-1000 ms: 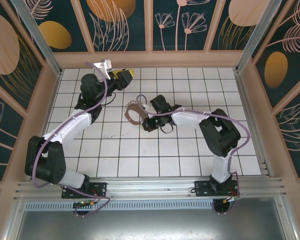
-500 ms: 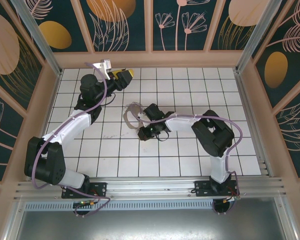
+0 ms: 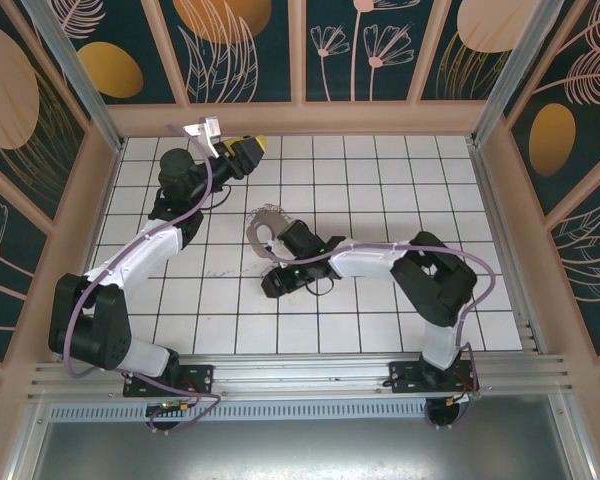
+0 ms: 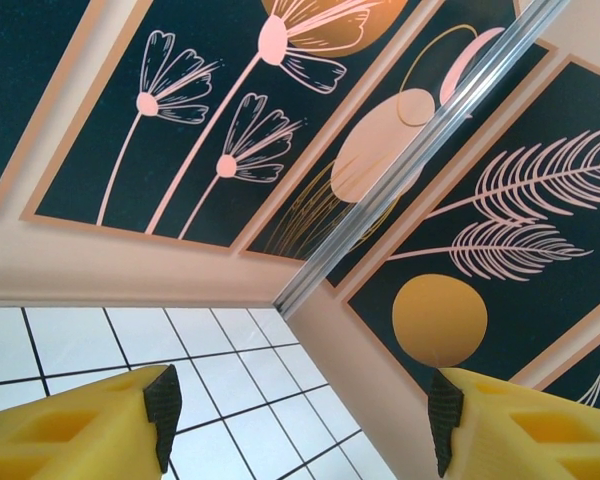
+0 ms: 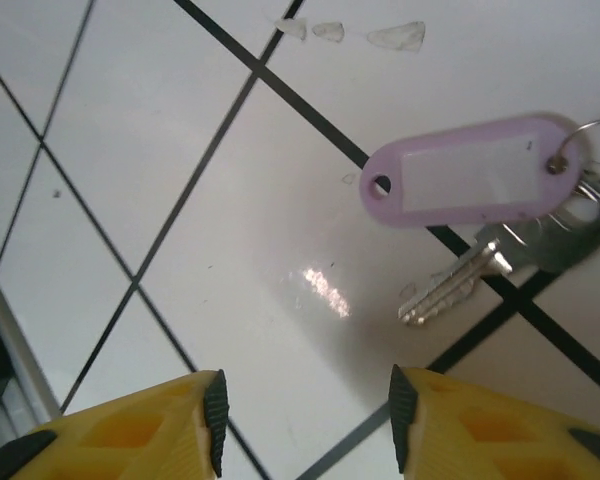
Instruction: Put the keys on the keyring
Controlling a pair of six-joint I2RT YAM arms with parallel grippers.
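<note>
Right wrist view showed the key (image 5: 485,265) flat at right, likely light and slippery (its lilac tag (image 5: 470,182) looked easier to pinch). Right gripper (image 5: 305,425) and left gripper (image 4: 300,420) gaped wide, empty.

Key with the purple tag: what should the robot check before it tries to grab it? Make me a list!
1. Right hand open: ok.
2. Nothing between its fingers: ok.
3. Key lies flat on the floor: ok.
4. Key lined up between the fingers: not ok, it sits off to one side.
5. Left hand ready to help at the keyring: not ok, it is open and aimed at the wall.
6. Key already on the keyring: cannot tell.
</note>
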